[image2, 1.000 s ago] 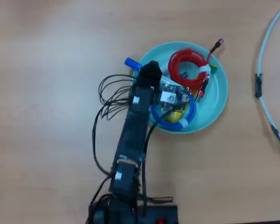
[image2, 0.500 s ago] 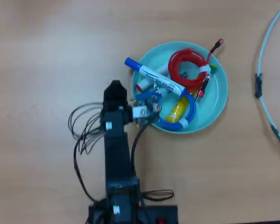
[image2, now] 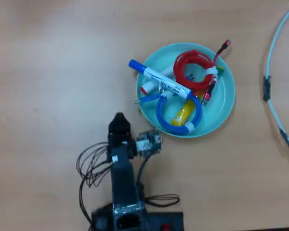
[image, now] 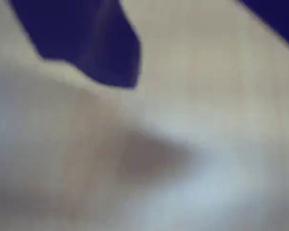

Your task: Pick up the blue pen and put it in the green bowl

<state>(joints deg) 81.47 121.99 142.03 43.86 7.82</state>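
Seen from overhead: blue pen [image2: 160, 80] lying across the green bowl [image2: 223, 109], capped end poking over the far-left rim, beside a red cable coil [image2: 192, 68] and a blue cable loop [image2: 179, 113]. Gripper [image2: 119, 120] folded back near-left of the bowl, apart from it, over bare table [image2: 48, 72]. Jaws open; wrist view blurred.

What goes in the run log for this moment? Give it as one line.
blue pen: lying across green bowl, cap over rim | hand: off bowl, over table, open | stage: pen placed
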